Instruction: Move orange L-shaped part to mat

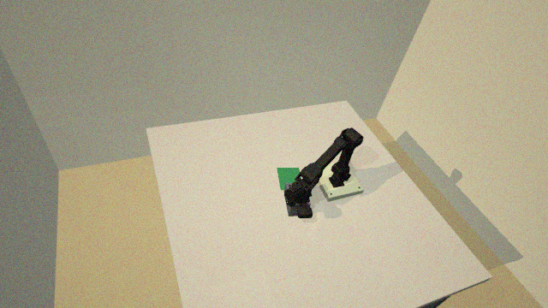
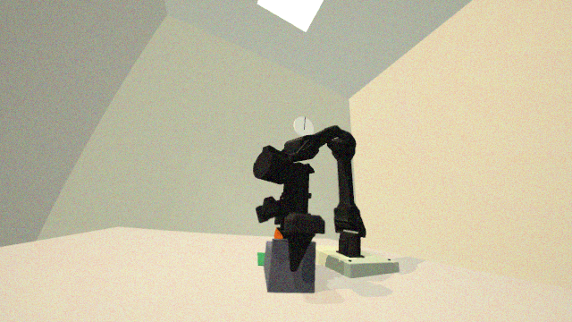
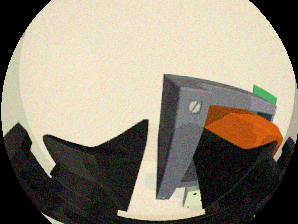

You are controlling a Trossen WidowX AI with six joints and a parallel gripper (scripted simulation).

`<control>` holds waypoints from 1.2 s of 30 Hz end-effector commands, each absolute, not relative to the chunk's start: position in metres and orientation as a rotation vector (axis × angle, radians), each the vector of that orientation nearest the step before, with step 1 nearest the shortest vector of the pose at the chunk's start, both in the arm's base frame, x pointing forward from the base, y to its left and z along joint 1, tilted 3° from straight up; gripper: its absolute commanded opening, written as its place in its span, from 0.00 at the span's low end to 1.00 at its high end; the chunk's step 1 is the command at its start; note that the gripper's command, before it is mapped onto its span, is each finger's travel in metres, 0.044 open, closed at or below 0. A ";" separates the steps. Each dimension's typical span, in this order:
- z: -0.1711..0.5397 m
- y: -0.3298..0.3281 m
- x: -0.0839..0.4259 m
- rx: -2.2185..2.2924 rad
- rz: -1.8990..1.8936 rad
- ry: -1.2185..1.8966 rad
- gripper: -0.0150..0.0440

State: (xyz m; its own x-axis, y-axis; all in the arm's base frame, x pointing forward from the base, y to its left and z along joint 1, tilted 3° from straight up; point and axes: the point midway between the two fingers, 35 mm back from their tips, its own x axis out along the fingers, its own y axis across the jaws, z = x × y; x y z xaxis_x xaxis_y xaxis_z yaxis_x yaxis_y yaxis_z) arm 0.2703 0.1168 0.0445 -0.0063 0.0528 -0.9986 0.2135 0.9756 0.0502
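The orange part (image 2: 278, 233) (image 3: 240, 130) is tilted in its pocket: its far end stands up above the rim of the grey tray (image 1: 292, 211) (image 2: 277, 279) (image 3: 227, 96). In the wrist view its near end is partly hidden behind the right-hand finger. My gripper (image 1: 300, 205) (image 3: 169, 125) is open and straddles one tray wall. One finger is over the pocket at the part's near end; contact there is hidden. The other finger is outside the tray, in front of its wall in the exterior view. Nothing is between the fingers except the tray wall. The green mat (image 1: 288, 176) (image 2: 261, 258) (image 3: 265, 93) is bare where visible.
The green mat lies just beyond the tray, past the part's raised end. The arm's pale base plate (image 1: 346, 191) (image 2: 371, 268) stands to the right of the tray in the top and exterior views. The tray has a round screw head (image 3: 195, 107) on its rim.
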 end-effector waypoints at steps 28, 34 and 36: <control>0.147 0.109 0.273 0.220 -0.127 1.558 0.56; 0.147 0.109 0.273 0.220 -0.127 1.558 0.56; 0.147 0.109 0.273 0.220 -0.127 1.558 0.56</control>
State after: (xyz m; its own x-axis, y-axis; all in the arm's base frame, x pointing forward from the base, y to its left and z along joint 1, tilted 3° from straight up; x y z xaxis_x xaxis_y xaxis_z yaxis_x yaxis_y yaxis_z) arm 0.2726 0.1095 0.1471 0.0102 0.0581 -0.9983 0.2179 0.9742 0.0590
